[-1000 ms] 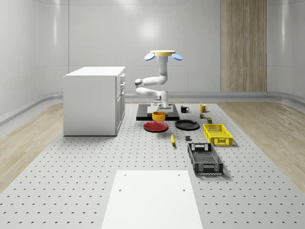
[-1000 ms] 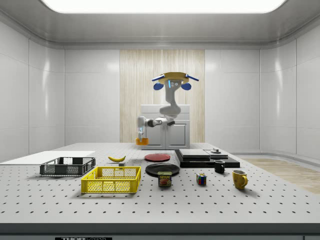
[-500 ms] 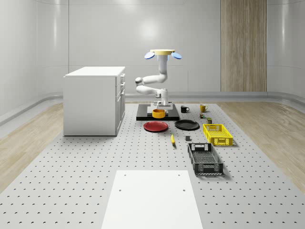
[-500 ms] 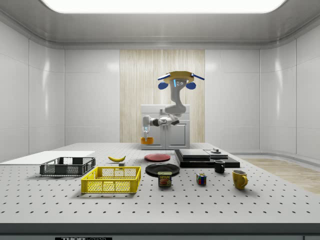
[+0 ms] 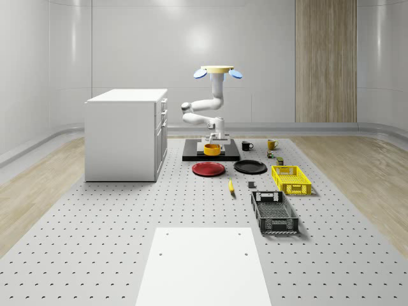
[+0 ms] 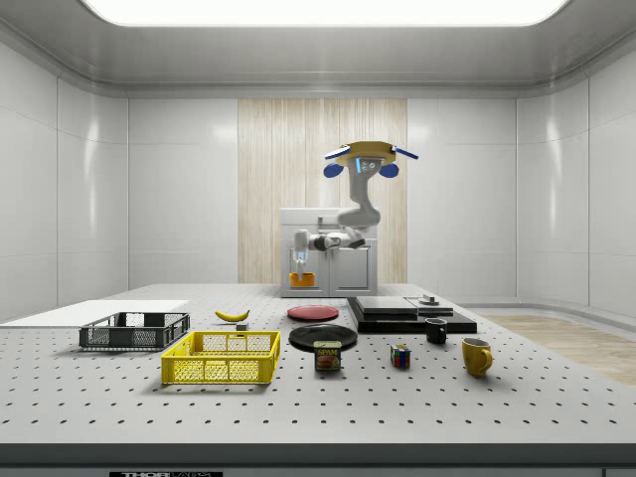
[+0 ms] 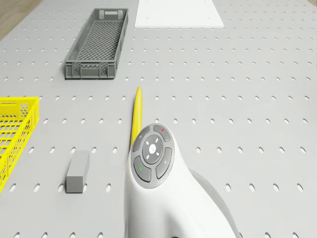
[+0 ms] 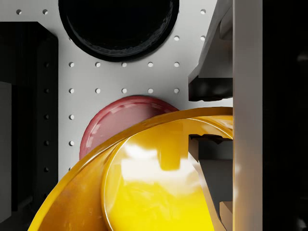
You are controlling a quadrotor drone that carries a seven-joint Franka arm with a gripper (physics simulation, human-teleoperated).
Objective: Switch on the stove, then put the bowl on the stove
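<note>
Over the last second the drone (image 5: 217, 71) has carried the bowl (image 5: 212, 149) toward the table's far edge, so it now hangs over the red plate, still short of the stove (image 5: 191, 153), the black slab on the table. In the side view the drone (image 6: 370, 155) has slid toward that view's right, and the bowl (image 6: 302, 279) with it. The drone hovers above the stove with the arm folded down in front of it.

In the wrist view the gripper (image 8: 204, 118) is closed on the bowl (image 8: 144, 183), one finger (image 8: 209, 89) outside the rim and the other inside, with the red plate (image 8: 108, 127) and the black plate (image 8: 118, 24) below on the table. The bowl is off the surface, not yet set down.

I judge the carry to be still under way; what remains is to move over the stove and lower. Whether the stove is switched on I cannot tell.

The tin (image 6: 328, 355) near the yellow crate (image 6: 222, 358) reads "SPAM"; "THORLABS", partly cut off, is also legible at the bottom of the side view
</note>
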